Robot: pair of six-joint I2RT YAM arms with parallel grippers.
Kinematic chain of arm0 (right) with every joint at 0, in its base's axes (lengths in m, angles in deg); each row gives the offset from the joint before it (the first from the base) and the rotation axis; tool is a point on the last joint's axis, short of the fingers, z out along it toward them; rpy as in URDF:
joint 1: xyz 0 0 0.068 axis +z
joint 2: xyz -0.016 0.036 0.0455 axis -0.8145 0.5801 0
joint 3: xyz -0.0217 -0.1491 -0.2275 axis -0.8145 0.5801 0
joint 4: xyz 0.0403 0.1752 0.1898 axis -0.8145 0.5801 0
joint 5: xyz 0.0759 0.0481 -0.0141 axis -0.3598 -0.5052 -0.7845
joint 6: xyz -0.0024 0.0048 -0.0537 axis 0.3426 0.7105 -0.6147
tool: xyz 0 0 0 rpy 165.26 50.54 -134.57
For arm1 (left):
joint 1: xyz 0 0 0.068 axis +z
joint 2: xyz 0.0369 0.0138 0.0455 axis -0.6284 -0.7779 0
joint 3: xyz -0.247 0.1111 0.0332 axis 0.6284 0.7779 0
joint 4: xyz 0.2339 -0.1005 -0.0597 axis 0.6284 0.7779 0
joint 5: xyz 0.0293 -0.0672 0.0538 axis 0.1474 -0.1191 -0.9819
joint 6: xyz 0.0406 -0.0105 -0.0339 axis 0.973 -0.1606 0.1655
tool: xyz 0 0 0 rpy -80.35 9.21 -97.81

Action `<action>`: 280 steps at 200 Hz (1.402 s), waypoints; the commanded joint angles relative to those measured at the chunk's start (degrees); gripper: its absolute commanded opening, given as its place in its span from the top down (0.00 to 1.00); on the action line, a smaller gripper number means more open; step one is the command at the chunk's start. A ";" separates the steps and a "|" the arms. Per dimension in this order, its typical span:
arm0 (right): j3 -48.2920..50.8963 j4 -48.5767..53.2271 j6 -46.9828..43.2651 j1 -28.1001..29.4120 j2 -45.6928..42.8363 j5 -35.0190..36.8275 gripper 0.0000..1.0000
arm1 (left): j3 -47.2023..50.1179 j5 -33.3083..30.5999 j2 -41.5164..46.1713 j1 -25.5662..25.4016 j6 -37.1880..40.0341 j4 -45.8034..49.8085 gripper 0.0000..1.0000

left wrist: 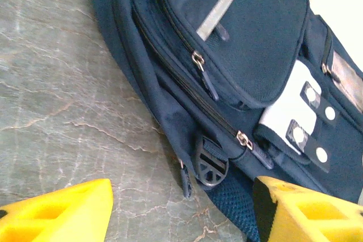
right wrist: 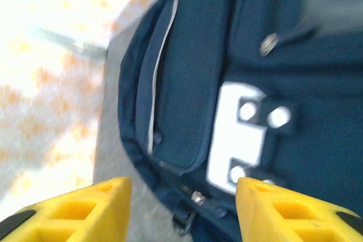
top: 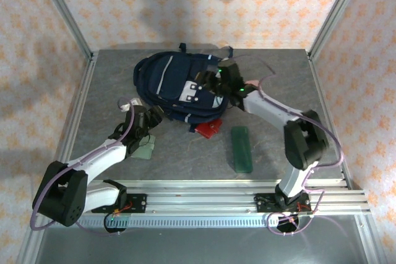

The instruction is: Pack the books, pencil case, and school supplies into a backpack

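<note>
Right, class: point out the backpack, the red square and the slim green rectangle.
backpack (top: 167, 83), top external view, on its navy front pocket.
red square (top: 209, 129), top external view, its visible middle.
green rectangle (top: 242, 148), top external view, its middle.

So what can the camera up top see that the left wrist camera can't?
Top camera: the red square, the dark green rectangle and the pale green wallet, all lying outside the bag. Left wrist camera: close-up zipper pulls, a black buckle and the left gripper with its yellow fingers apart. Both: the navy backpack and the grey table.
</note>
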 commanded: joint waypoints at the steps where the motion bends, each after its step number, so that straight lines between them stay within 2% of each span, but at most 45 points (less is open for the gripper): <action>1: -3.37 -4.81 3.02 3.93 6.90 -7.78 0.48 | -0.70 -1.83 2.65 0.58 -1.44 2.11 0.33; 21: -7.12 -7.25 4.87 6.09 12.65 -10.09 0.48 | -0.34 -1.68 3.63 0.92 -0.90 3.11 0.33; 38: -11.71 -5.47 5.10 7.29 17.61 -10.18 0.48 | 0.35 -0.92 4.11 1.32 -0.63 3.23 0.33; 75: -16.51 7.62 4.30 6.83 23.01 2.23 0.49 | 1.86 0.27 4.61 1.94 -0.89 2.44 0.33; 122: -0.96 9.88 6.02 1.86 14.32 13.55 0.49 | 2.79 1.11 3.81 2.29 -1.07 1.06 0.33; 150: 5.68 8.47 6.08 -1.18 8.29 16.22 0.49 | 2.74 2.70 1.85 2.29 -1.42 -0.82 0.33; 191: 2.61 5.59 3.53 -0.01 6.25 8.60 0.50 | 1.43 4.96 -0.75 2.29 -2.18 -2.13 0.33; 242: -0.35 5.71 3.28 0.82 7.41 6.53 0.62 | 1.56 5.46 0.41 2.29 -2.12 -1.44 0.33; 258: -0.80 5.24 3.41 0.82 8.23 6.19 0.61 | 1.73 5.99 0.28 2.29 -2.24 -1.60 0.33; 280: -3.21 6.21 3.92 0.57 10.73 6.18 0.53 | 2.42 6.41 0.04 2.29 -2.78 -2.62 0.33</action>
